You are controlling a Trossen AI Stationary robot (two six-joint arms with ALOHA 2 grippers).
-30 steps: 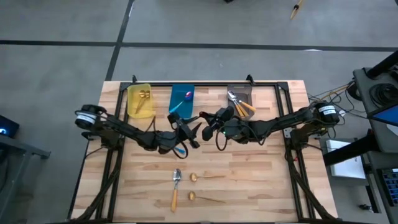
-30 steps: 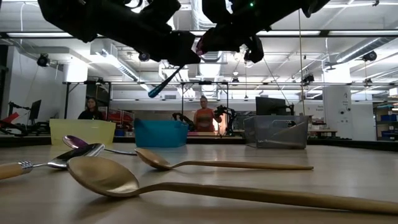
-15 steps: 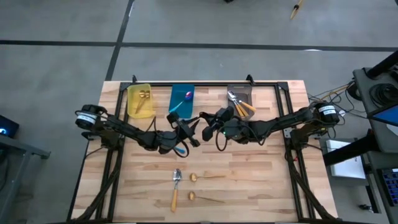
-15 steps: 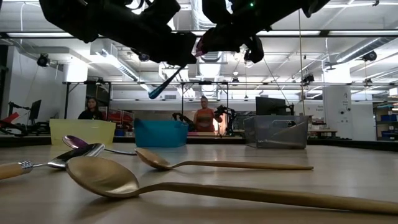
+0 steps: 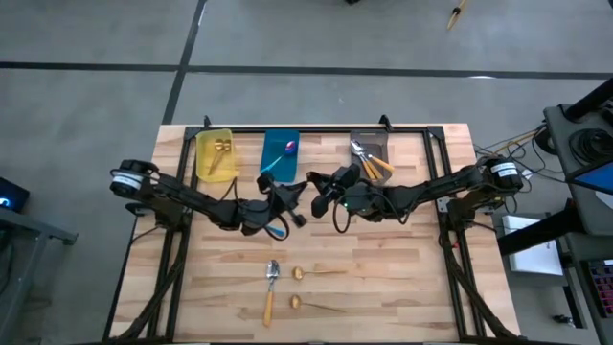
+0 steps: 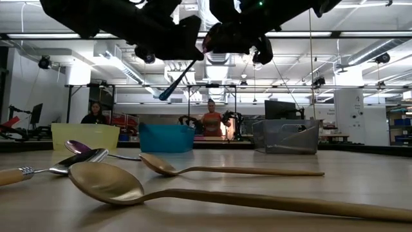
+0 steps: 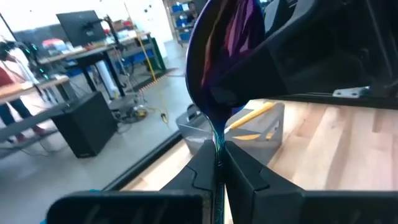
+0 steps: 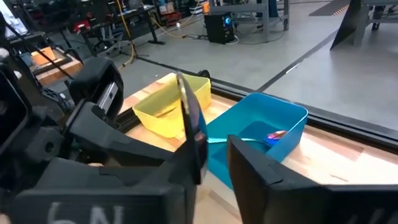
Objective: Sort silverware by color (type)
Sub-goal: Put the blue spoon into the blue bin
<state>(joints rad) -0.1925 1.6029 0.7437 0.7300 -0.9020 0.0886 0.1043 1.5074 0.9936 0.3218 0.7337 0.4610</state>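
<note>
The purple spoon [image 7: 222, 56] hangs mid-frame in the high view, its teal handle clamped by the left gripper [image 7: 217, 163]; the bowl sits between the loosened fingers of the right gripper [image 8: 208, 163]. Bin contents are hard to count. Three spoons lie at lower centre: two gold spoons [image 5: 309, 272], one orange-handled spoon [image 5: 271, 290].

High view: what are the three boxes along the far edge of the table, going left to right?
yellow bin → blue bin → grey bin
</note>
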